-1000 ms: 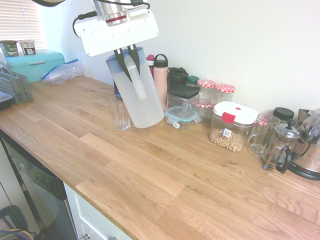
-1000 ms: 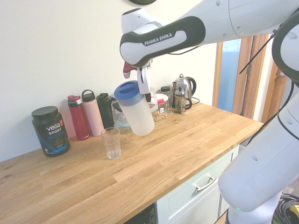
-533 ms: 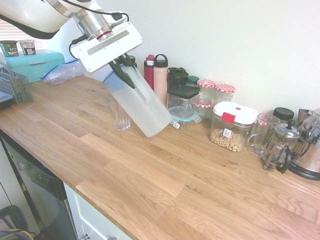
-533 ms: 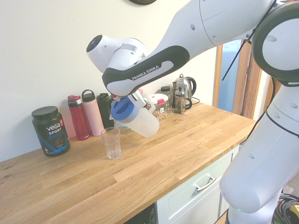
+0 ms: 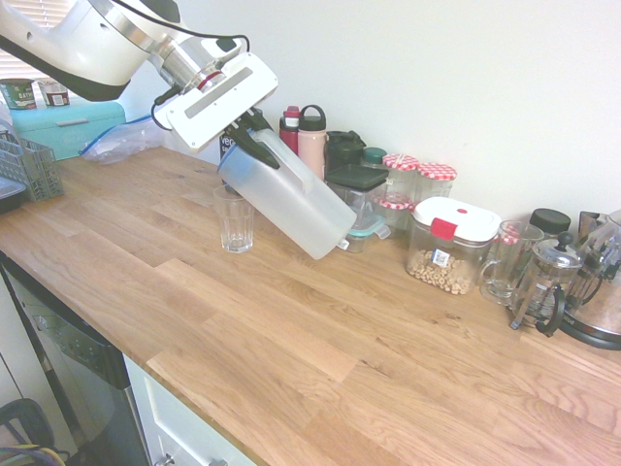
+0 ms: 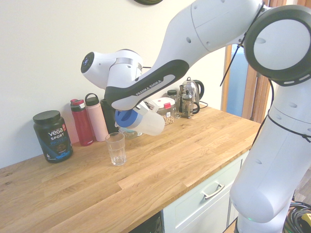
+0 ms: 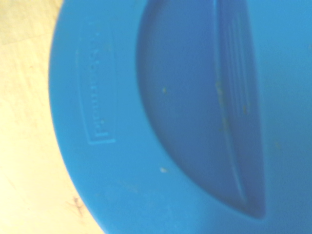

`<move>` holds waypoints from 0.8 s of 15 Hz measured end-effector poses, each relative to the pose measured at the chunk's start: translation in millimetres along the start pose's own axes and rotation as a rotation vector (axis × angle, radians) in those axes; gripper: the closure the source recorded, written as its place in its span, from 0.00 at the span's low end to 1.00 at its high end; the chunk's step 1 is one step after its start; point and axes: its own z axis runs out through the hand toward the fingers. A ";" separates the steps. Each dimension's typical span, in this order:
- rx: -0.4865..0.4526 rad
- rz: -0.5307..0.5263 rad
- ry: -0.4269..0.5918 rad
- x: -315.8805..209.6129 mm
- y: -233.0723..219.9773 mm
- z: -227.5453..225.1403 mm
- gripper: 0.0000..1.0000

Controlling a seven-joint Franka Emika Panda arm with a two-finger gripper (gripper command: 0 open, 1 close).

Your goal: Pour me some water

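Note:
A frosted plastic pitcher (image 5: 291, 199) with a blue lid (image 6: 125, 118) hangs tipped far over, its mouth pointing up and sideways above a clear drinking glass (image 5: 234, 219) that stands upright on the wooden counter. My gripper (image 5: 248, 131) is shut on the pitcher's handle near its top. The glass (image 6: 116, 148) looks empty; no stream of water shows. The wrist view is filled by the blue lid (image 7: 185, 122).
Along the wall stand a dark tub (image 6: 52, 136), red (image 6: 81, 121) and pink bottles (image 6: 98, 119), storage jars (image 5: 453, 243), a glass mug (image 5: 511, 257), a French press (image 5: 545, 282) and a kettle (image 5: 606, 291). A dish rack (image 5: 29, 165) sits far left.
The pitcher has swung from nearly upright to steeply tipped, and its mouth has come down over the glass. The arm's wrist rotated with it.

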 end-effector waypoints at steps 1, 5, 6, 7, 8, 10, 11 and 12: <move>-0.013 -0.011 -0.006 4.7 -4.1 -1.0 1.00; -0.065 -0.032 -0.024 9.4 -6.4 -6.5 1.00; -0.075 -0.036 -0.030 8.8 -5.9 -6.6 1.00; -0.083 -0.038 -0.033 8.4 -5.6 -6.8 1.00; -0.089 -0.040 -0.035 8.2 -5.2 -6.7 1.00; -0.095 -0.042 -0.038 8.1 -4.9 -5.6 1.00; -0.095 -0.042 -0.040 8.2 -4.9 -4.8 1.00; -0.095 -0.042 -0.041 8.3 -4.9 -3.9 1.00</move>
